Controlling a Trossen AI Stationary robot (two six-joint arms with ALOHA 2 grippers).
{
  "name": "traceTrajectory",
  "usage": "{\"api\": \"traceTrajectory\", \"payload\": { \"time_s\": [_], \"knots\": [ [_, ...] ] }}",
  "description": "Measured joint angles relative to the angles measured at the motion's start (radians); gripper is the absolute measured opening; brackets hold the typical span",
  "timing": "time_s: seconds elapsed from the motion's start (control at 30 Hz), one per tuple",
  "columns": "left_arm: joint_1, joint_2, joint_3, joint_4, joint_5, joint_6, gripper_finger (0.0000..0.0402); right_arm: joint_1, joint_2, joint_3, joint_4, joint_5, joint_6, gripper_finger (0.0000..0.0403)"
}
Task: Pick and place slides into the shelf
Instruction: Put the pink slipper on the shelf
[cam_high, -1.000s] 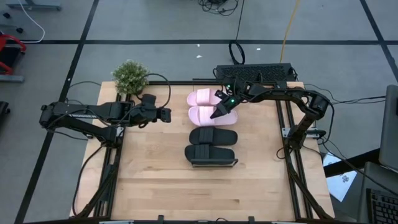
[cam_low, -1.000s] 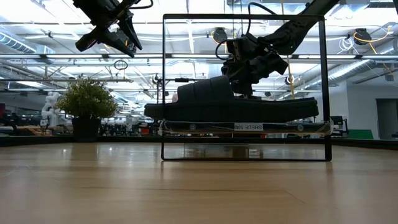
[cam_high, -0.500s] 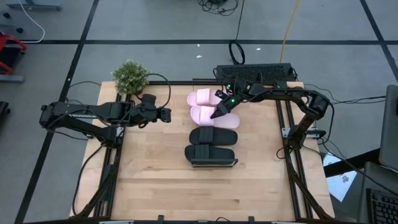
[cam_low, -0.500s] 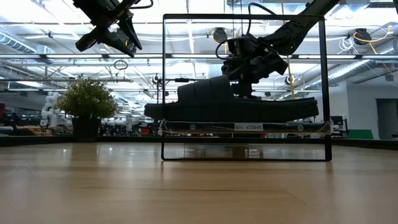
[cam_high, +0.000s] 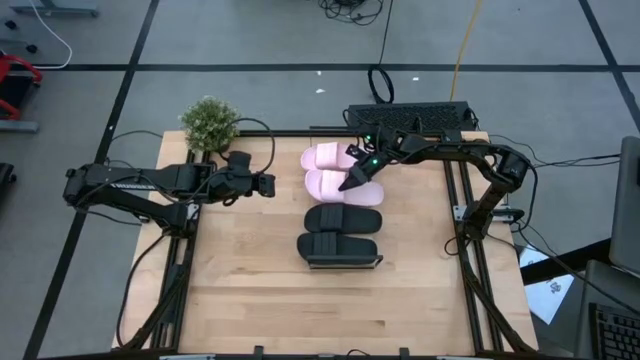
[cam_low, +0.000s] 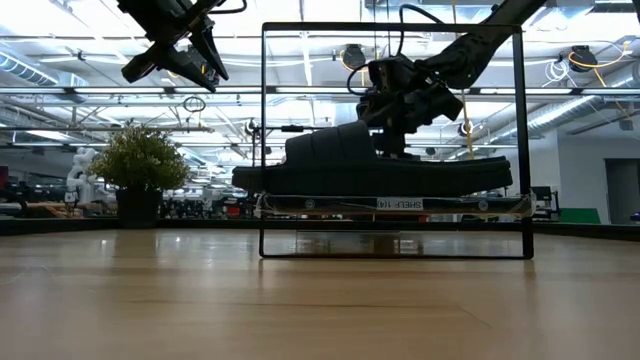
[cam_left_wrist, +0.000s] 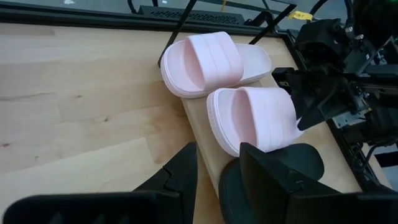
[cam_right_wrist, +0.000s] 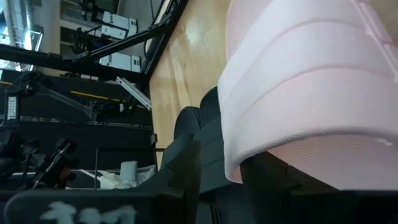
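- The four open-toe slide sandals lie in a row down the narrow light-wood slatted shelf (cam_high: 342, 215) at the middle of the surface: two pale pink slides at the far end, the farther pale pink slide (cam_high: 325, 157) and the nearer pale pink slide (cam_high: 335, 185), then two black slides, the farther black slide (cam_high: 343, 219) and the nearer black slide (cam_high: 338, 247).
- Each slide's long axis runs across the shelf, left to right in the high view, and the shelf's own long axis runs from the far edge of the surface toward the near one; the neighbouring slides sit just beside one another.
- In the left wrist view the strap ends of both pink slides (cam_left_wrist: 205, 62) (cam_left_wrist: 252, 118) point toward the left arm and their heels toward the right arm.
- The right hand (cam_high: 357, 176) sits over the strap of the nearer pink slide; its fingers are apart, and the right wrist view shows the pink strap (cam_right_wrist: 311, 81) close against them.
- The left hand (cam_high: 268, 184) hangs above the surface left of the shelf, well apart from the slides, its fingers apart too.
- The pale butcher-block wooden surface (cam_high: 250, 290) carries a small green potted plant (cam_high: 209, 122) at its far left corner.
- Beyond it lies a grey floor (cam_high: 250, 40) with dark lines; the low view looks into a large bright hall behind the shelf's thin black metal frame (cam_low: 264, 140).
- Against the frames of a second ago, the slides, shelf and left arm have not moved; the right hand has only opened its fingers a little wider.
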Motion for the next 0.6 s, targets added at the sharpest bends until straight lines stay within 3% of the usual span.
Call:
{"api": "traceTrajectory", "payload": {
  "time_s": [0.6],
  "knots": [
    [0.008, 0.000, 0.000, 0.052, 0.001, 0.055, 0.0115, -0.001, 0.000, 0.000, -0.007, -0.053, -0.005, 0.0100]
  ]
}}
